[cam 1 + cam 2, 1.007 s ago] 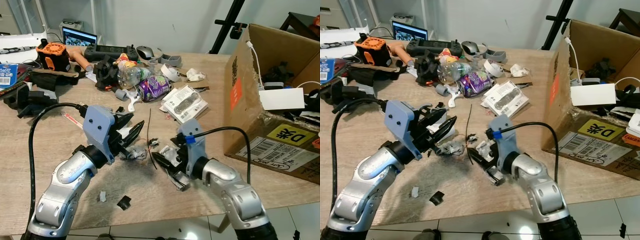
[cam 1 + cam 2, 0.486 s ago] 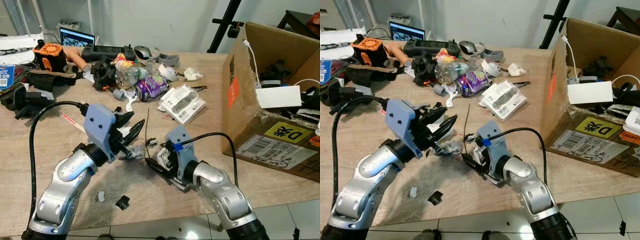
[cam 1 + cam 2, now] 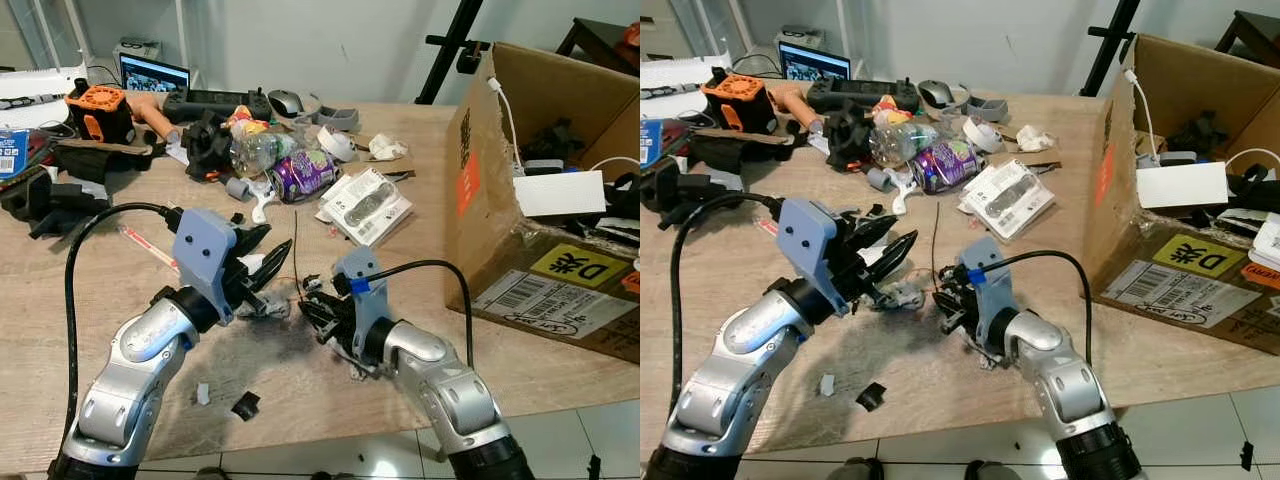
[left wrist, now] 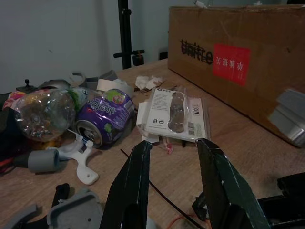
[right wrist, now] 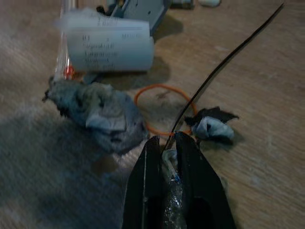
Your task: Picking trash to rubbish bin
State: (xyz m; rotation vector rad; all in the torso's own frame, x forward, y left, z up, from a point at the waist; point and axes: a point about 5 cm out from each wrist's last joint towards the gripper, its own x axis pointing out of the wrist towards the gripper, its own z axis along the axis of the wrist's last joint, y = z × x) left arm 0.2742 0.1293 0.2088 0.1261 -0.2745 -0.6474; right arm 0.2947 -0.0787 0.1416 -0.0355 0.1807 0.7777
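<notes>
Your left gripper (image 3: 262, 268) hovers spread above the wooden table (image 3: 90, 270), nothing between its fingers. Beside it lies a crumpled grey wad (image 5: 97, 112), dusty and ragged in your right wrist view. Your right gripper (image 5: 166, 153) is pinched on a small clear plastic scrap (image 5: 224, 62), next to an orange rubber band (image 5: 164, 109).

Trash scattered on the wooden table

A grey crumpled wad (image 5: 97, 116) lies beside an orange rubber band (image 5: 162, 110) (flat), a long black zip tie (image 5: 224, 67) crossing it.
</notes>
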